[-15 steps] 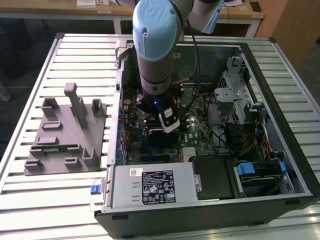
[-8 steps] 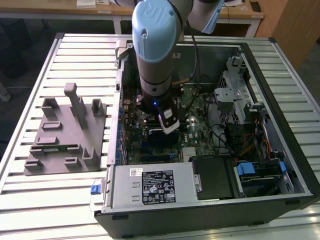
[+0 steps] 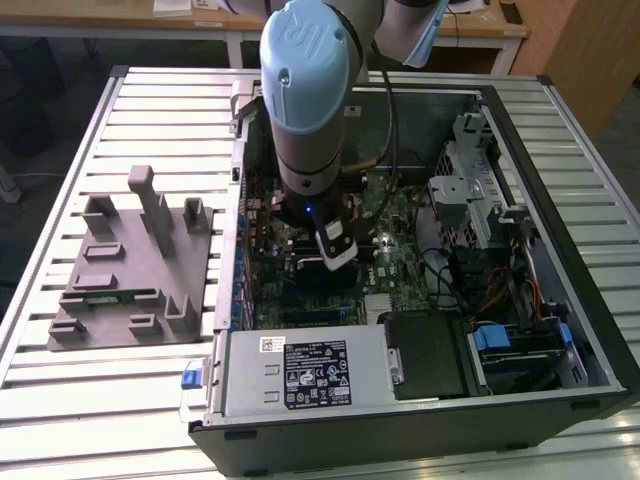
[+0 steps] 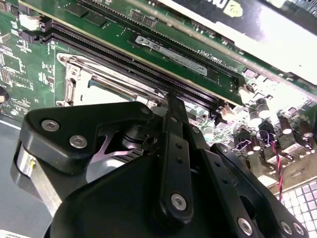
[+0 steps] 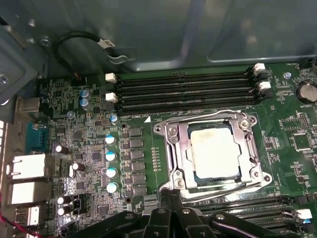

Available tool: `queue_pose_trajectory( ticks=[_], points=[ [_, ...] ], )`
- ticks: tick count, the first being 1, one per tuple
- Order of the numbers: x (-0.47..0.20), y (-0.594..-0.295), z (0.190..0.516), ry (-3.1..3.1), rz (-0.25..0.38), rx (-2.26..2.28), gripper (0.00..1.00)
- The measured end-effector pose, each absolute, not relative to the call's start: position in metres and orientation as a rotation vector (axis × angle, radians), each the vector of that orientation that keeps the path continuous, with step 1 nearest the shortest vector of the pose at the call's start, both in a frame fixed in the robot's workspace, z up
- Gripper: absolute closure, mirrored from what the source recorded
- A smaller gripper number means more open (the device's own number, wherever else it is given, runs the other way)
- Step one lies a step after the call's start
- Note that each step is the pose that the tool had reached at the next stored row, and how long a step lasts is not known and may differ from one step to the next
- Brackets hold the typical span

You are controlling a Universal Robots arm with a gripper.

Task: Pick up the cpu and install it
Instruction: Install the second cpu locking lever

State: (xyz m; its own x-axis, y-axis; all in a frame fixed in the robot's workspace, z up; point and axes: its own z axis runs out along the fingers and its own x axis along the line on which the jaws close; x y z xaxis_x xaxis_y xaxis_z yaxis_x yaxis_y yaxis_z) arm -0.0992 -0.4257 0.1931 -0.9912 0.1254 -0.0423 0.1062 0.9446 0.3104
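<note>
The arm (image 3: 305, 90) reaches down into the open computer case (image 3: 560, 130), which stands on a slatted metal desk (image 3: 60, 170). Its gripper (image 5: 171, 196) hovers just above the motherboard (image 5: 143, 119), at the edge of the socket (image 5: 173, 144).

In the first wrist view the cpu (image 5: 215, 151) already lies inside the metal frame of the socket, pale top up, flat as far as can be judged. The fingers (image 5: 163, 198) appear drawn close together with nothing between them, so the chip looks released, not carried. The grey holder block (image 3: 130, 260) sits on the desk at the exterior view's left, well apart from the case.

The main risk is contact. The fingers are very near the socket frame and the memory slots (image 5: 183, 91), so a sideways drift or a further drop could scrape the frame or nudge the chip out of its seat. If the chip is slightly askew, which these views cannot rule out, any pressure on it could bend the contacts beneath. The small capacitors (image 5: 111, 156) beside the socket and the cables (image 3: 440, 270) within the case could also be caught by the gripper's body.
</note>
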Motion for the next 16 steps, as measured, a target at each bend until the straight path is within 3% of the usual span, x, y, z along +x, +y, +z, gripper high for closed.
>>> queue_pose_trajectory(
  ticks=[8, 16],
  points=[
    [-0.101, -0.4259, 0.1896, 3.025, 0.523, 0.18, 0.89],
    [-0.1012, -0.4259, 0.187, 3.024, 0.526, 0.18, 0.89]
  ],
)
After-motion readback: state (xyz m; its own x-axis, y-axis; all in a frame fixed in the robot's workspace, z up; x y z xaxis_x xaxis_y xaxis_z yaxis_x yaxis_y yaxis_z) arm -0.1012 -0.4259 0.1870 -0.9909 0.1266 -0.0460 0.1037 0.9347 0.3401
